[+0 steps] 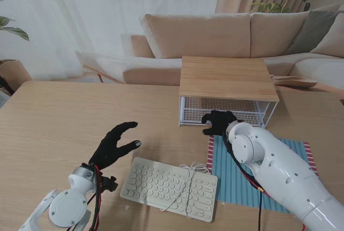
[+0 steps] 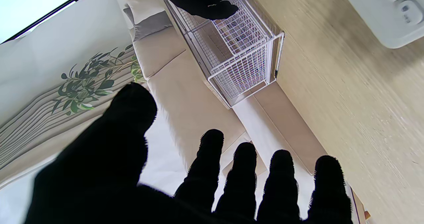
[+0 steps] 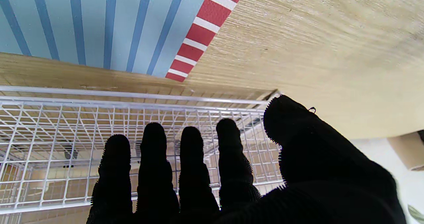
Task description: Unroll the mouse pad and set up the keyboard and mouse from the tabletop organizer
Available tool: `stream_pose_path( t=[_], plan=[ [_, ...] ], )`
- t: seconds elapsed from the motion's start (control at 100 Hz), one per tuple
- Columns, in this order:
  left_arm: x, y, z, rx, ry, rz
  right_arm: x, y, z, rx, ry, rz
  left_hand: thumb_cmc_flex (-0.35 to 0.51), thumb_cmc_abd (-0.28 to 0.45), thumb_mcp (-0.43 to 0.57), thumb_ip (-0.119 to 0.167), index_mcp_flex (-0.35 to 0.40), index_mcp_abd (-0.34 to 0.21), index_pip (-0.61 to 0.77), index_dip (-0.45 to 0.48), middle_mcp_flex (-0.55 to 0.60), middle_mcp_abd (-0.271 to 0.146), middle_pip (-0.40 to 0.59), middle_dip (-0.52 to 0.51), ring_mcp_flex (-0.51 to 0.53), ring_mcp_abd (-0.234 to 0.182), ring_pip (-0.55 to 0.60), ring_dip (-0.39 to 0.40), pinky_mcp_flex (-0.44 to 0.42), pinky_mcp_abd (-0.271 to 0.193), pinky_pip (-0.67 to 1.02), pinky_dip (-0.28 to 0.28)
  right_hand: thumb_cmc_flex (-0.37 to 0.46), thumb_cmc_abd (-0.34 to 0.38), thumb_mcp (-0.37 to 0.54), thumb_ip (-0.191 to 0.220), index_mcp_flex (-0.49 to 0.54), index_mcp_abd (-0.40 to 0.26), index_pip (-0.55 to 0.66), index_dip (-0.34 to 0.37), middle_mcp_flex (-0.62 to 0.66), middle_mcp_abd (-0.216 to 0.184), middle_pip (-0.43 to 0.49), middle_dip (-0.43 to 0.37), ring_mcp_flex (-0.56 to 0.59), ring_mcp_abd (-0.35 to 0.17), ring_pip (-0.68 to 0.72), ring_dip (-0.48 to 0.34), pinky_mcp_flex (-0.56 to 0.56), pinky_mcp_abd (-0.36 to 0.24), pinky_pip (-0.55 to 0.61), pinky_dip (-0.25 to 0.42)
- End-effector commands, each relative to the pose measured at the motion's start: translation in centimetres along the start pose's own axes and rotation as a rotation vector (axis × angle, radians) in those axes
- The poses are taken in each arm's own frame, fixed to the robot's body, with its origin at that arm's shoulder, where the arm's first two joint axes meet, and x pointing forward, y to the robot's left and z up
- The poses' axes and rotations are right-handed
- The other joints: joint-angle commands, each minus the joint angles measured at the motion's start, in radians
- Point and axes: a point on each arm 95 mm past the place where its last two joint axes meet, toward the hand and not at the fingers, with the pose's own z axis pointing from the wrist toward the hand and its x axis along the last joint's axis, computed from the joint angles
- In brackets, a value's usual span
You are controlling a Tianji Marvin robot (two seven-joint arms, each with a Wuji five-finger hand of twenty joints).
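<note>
1. The pad (image 1: pixel 279 174) lies flat and unrolled on the table (image 1: pixel 64 118), striped blue with a red-and-white edge, on the right side in front of the organizer (image 1: pixel 228 88)
2. The organizer is a white wire basket under a wooden top, farther from me than the pad; the mouse cannot be made out in any view
3. The keyboard (image 1: pixel 169 187) sits on the table nearer to me, just left of the pad, its right end touching or just overlapping the pad's left edge
4. A white cable (image 1: pixel 188 180) is bundled across the keyboard's right half
5. The right hand (image 1: pixel 219 122) is at the organizer's front, over the pad's far left corner; its fingers (image 3: pixel 154 171) are extended and slightly apart, pointing at the wire mesh, holding nothing
6. The left hand (image 1: pixel 114 146) hovers over bare table left of the keyboard, clear of it; its fingers (image 2: pixel 243 181) are spread and the thumb is apart, holding nothing
7. A sofa (image 1: pixel 226 35) and curtains stand beyond the table
</note>
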Motion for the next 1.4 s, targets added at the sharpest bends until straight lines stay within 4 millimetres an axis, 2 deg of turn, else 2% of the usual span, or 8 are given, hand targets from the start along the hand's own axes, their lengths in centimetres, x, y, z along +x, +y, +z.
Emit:
stream_pose_path(
  t=[0.0,0.19,0.34,0.7,0.84,1.12,1.26,1.39],
  plan=[
    [0.1,0.4,-0.1,-0.017,-0.003,-0.007,0.4,0.5,0.4,0.0,0.0,0.004,-0.029,0.011,-0.018,0.034,0.0,-0.04,-0.013,-0.005,-0.02,-0.051,-0.009,-0.007,-0.026,-0.028,-0.014,-0.013,-0.01,-0.003,-0.026,0.027,-0.019,-0.002,0.028,0.056,-0.031,-0.028,0.005,0.005,-0.057,-0.025,-0.05,-0.012,-0.045,-0.032,-0.028,-0.019,-0.028,-0.043,-0.055,-0.019],
    [0.1,0.4,-0.1,-0.02,-0.005,-0.008,0.1,0.4,1.0,-0.004,-0.016,0.034,-0.028,0.012,-0.018,0.034,0.0,-0.04,-0.013,-0.005,-0.02,-0.052,-0.009,-0.007,-0.026,-0.028,-0.014,-0.013,-0.009,-0.003,-0.028,0.03,-0.016,0.001,0.031,0.055,-0.04,-0.031,0.008,-0.002,-0.084,-0.02,-0.074,-0.024,-0.065,-0.037,-0.063,-0.037,-0.026,-0.056,-0.108,-0.046],
    [0.0,0.4,0.0,-0.014,-0.006,-0.008,0.3,0.3,0.2,-0.044,0.008,0.063,-0.028,0.013,-0.018,0.034,-0.001,-0.039,-0.013,-0.005,-0.02,-0.05,-0.008,-0.006,-0.027,-0.03,-0.014,-0.014,-0.01,-0.003,-0.03,0.032,-0.022,-0.003,0.034,0.055,-0.038,-0.03,0.009,-0.006,-0.065,-0.01,-0.07,-0.023,-0.054,-0.017,-0.05,-0.032,-0.011,-0.044,-0.119,-0.05],
    [0.1,0.0,-0.2,0.001,0.008,0.001,2.3,0.8,-6.2,-0.204,0.125,0.168,-0.028,0.009,-0.016,0.035,-0.004,-0.034,-0.012,-0.004,-0.019,-0.052,-0.006,-0.005,-0.023,-0.039,-0.011,-0.014,-0.006,-0.002,-0.027,0.038,-0.018,0.006,0.027,0.052,-0.049,-0.035,-0.003,-0.022,-0.053,-0.003,-0.076,-0.025,-0.053,-0.016,-0.052,-0.033,0.006,-0.041,-0.125,-0.043],
    [0.2,0.0,-0.3,0.008,0.016,0.002,3.5,0.7,-8.8,-0.278,0.166,0.228,-0.028,0.006,-0.013,0.035,-0.011,-0.034,-0.014,-0.005,-0.02,-0.05,-0.006,-0.005,-0.026,-0.039,-0.011,-0.016,-0.005,-0.002,-0.024,0.04,-0.029,0.01,0.005,0.053,-0.075,-0.042,-0.035,-0.052,-0.07,-0.011,-0.111,-0.038,-0.059,-0.024,-0.07,-0.042,0.004,-0.046,-0.155,-0.052],
    [0.4,0.0,-0.4,0.019,0.022,-0.001,5.9,-1.3,-11.9,-0.342,0.246,0.489,-0.031,0.008,-0.01,0.034,-0.025,-0.033,-0.013,-0.004,-0.021,-0.056,-0.013,-0.009,-0.029,-0.046,-0.02,-0.023,-0.006,-0.005,-0.018,0.038,-0.093,0.013,-0.056,0.054,-0.138,-0.018,-0.101,-0.143,-0.11,-0.023,-0.17,-0.064,-0.079,-0.049,-0.153,-0.083,0.006,-0.059,-0.277,-0.065],
    [0.4,0.0,-0.5,0.02,0.02,-0.004,6.8,-2.7,-12.4,-0.347,0.268,0.579,-0.034,0.011,-0.011,0.033,-0.033,-0.027,-0.014,-0.005,-0.021,-0.057,-0.018,-0.011,-0.029,-0.037,-0.022,-0.023,-0.004,-0.005,-0.016,0.036,-0.122,0.007,-0.084,0.052,-0.143,-0.019,-0.095,-0.158,-0.102,-0.031,-0.183,-0.069,-0.081,-0.059,-0.172,-0.093,-0.033,-0.06,-0.336,-0.059],
    [0.3,0.1,-0.5,0.013,0.023,-0.002,6.6,-4.0,-12.2,-0.329,0.311,0.597,-0.034,0.011,-0.011,0.034,-0.041,-0.015,-0.019,-0.007,-0.021,-0.056,-0.02,-0.012,-0.03,-0.038,-0.022,-0.022,-0.005,-0.003,-0.012,0.036,-0.156,0.011,-0.102,0.051,-0.164,-0.037,-0.104,-0.173,-0.107,-0.046,-0.205,-0.077,-0.085,-0.08,-0.197,-0.106,-0.043,-0.072,-0.362,-0.047]
  ],
)
